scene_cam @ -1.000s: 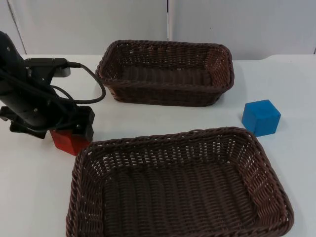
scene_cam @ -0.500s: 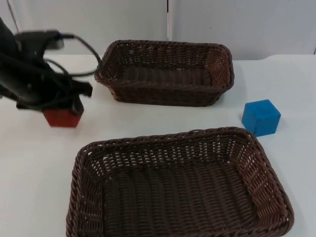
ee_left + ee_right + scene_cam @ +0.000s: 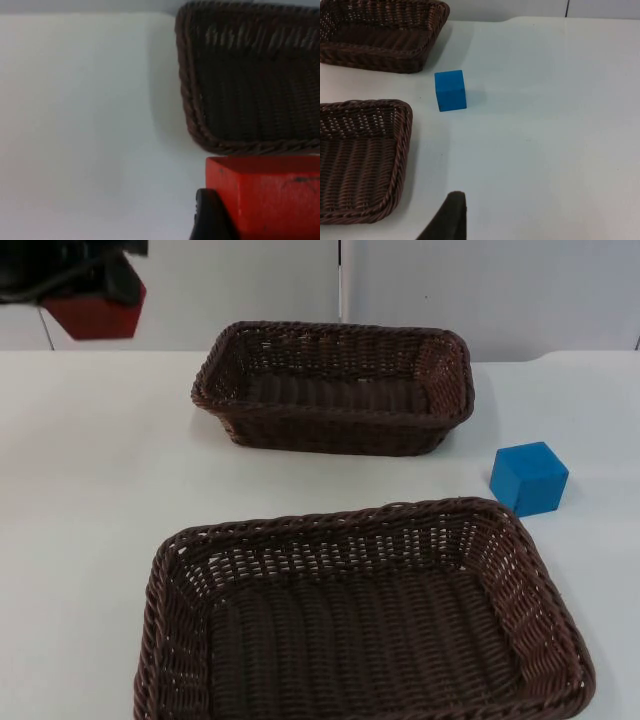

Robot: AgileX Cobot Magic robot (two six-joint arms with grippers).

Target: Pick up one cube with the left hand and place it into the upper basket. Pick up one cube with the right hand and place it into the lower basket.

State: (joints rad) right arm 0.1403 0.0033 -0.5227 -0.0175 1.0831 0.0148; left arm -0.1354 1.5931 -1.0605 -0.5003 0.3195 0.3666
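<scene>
A red cube hangs high in the air at the far left, left of the upper basket, with my left gripper shut on it. In the left wrist view the red cube sits against a black fingertip, just short of the upper basket's rim. The blue cube rests on the table by the far right corner of the lower basket. My right gripper waits above the table, with the blue cube well ahead of it. Both baskets hold nothing.
The white table ends at a grey partition wall behind the upper basket. Open table stretches to the right of the blue cube and to the left of both baskets.
My left gripper has lifted the red cube off the table beside the lower basket and carried it up and away toward the far left.
</scene>
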